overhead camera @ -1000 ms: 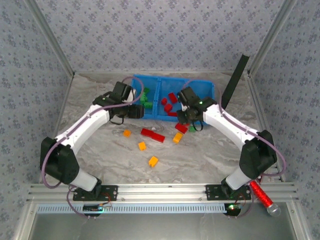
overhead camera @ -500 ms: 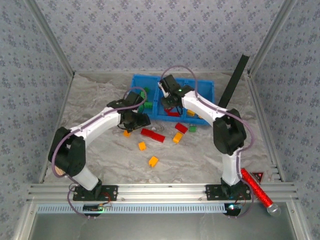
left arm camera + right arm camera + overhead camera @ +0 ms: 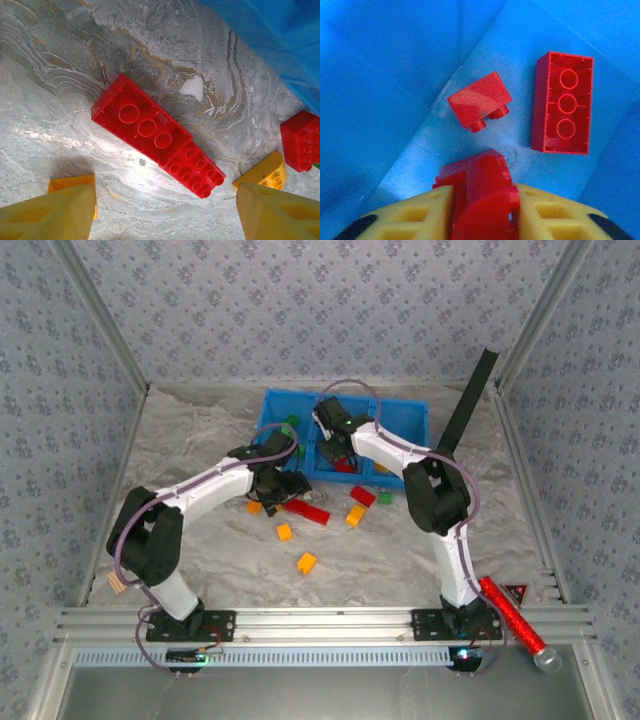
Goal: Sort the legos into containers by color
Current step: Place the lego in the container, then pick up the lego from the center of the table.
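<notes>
Lego (image 3: 150,130), red and oblong, lies below spread left fingers (image 3: 55,215); right fingers (image 3: 560,215) clamp another red lego (image 3: 482,200).

No words, brands or numbers are legible. A small dark square label with a red triangle (image 3: 515,592) lies beside the red glittery cylinder (image 3: 512,618), its detail too small to read.

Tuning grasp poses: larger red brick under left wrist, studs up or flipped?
Flipped: the larger red brick shows its hollow underside, three round tubes facing up.
</notes>
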### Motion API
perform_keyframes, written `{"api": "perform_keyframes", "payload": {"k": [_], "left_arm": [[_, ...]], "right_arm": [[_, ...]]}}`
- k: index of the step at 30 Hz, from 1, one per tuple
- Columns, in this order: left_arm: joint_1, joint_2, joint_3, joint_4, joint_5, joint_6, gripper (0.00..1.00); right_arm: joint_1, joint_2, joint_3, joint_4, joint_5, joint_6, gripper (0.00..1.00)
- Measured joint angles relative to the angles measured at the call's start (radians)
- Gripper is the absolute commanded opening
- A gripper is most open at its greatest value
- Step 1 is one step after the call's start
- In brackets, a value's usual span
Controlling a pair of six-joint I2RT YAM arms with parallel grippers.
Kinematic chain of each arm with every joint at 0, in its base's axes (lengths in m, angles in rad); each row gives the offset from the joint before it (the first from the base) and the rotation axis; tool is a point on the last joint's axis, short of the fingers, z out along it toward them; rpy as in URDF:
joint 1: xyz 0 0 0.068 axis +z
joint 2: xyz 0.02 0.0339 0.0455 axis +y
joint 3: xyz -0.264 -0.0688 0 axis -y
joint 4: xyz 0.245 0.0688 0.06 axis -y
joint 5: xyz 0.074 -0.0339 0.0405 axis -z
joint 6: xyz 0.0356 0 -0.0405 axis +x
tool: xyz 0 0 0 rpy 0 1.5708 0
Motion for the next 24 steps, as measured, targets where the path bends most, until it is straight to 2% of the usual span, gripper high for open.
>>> {"api": "perform_keyframes", "payload": {"k": [9,15,24], "left_arm": [[-0.004,0.064,0.000,0.006,-0.021,-0.048,0.74],[-0.004,0.082,0.000,0.022,-0.052,-0.052,0.73],[-0.004,0.159,0.017,0.043,-0.082,-0.051,0.70]], "right_arm": [[-0.018,-0.006,0.000,0.007,-0.026,-0.003,0.60],[-0.018,-0.071,-0.025,0.008,-0.032,-0.008,0.63],[-0.015,-0.294,-0.175,0.014,-0.033,-0.008,0.65]]}}
